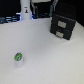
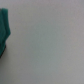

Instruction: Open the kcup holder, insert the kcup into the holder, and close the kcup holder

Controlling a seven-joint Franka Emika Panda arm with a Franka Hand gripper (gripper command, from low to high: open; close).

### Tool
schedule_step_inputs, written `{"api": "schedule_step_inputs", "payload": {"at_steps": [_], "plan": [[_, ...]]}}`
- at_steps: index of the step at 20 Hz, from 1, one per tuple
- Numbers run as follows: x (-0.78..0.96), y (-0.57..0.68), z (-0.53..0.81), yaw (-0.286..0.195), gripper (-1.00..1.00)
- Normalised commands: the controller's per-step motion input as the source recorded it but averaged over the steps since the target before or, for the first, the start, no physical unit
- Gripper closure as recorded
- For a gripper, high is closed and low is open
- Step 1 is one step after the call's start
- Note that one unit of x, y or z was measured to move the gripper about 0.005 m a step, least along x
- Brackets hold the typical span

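I see my arm's base and both gripper fingers at the top of the exterior view; the wrist view gives only blurred pale table (image 2: pixel 50 45) and a teal shape (image 2: pixel 4 32) at one edge, which is a finger, and the gripper is spread. In the exterior view the kcup (image 1: pixel 19 58) stands upright near the table's (image 1: pixel 47 57) front-left corner. The black kcup holder (image 1: pixel 62 25) sits well apart toward the back-right corner, apparently closed, its contents hidden, and my arm's white base (image 1: pixel 25 11) stands at the back edge.

Your non-task inventory: one pale table (image 1: pixel 45 55), its surface plain and taking up most of the exterior view. Your own arm's white base stands upright at the far edge, toward the exterior view's left. One blurred teal shape (image 2: pixel 4 30) at the wrist view's edge; it is your gripper's finger.
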Motion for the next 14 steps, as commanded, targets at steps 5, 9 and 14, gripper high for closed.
{"api": "schedule_step_inputs", "payload": {"at_steps": [5, 9, 14], "plan": [[-0.20, 0.60, 0.02, -0.210, -1.00], [-0.21, 0.64, 0.01, -0.226, -1.00], [-0.26, 0.65, 0.01, -0.209, -1.00]]}}
